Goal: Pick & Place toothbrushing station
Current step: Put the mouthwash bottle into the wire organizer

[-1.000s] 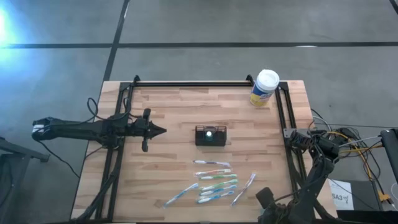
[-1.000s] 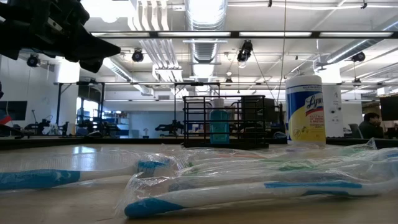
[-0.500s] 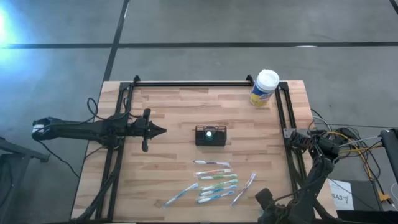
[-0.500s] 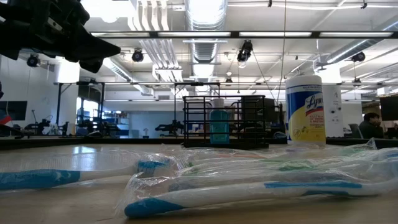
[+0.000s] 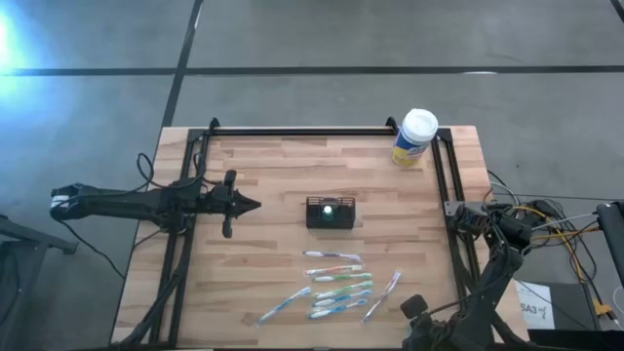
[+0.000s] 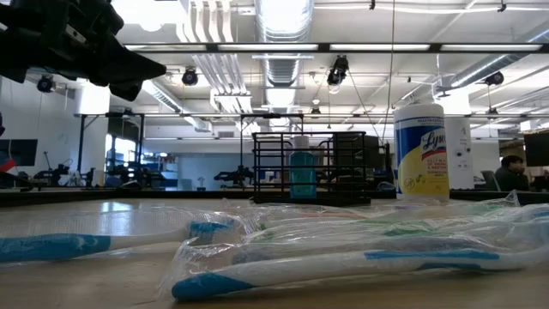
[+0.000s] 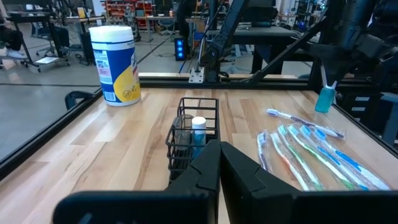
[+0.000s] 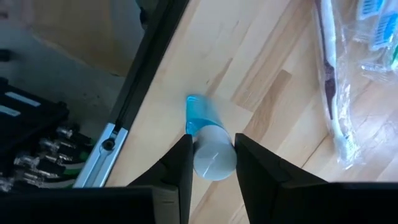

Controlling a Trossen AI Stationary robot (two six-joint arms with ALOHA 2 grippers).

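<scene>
Early stage: the small black rectangular mesh caddy holds a teal white-capped bottle.

Our left end effector hovers pressed together; the right end effector apparently pinches a blue white-capped tube; wrapped plastic toothbrushes await on the wooden bench.
</scene>
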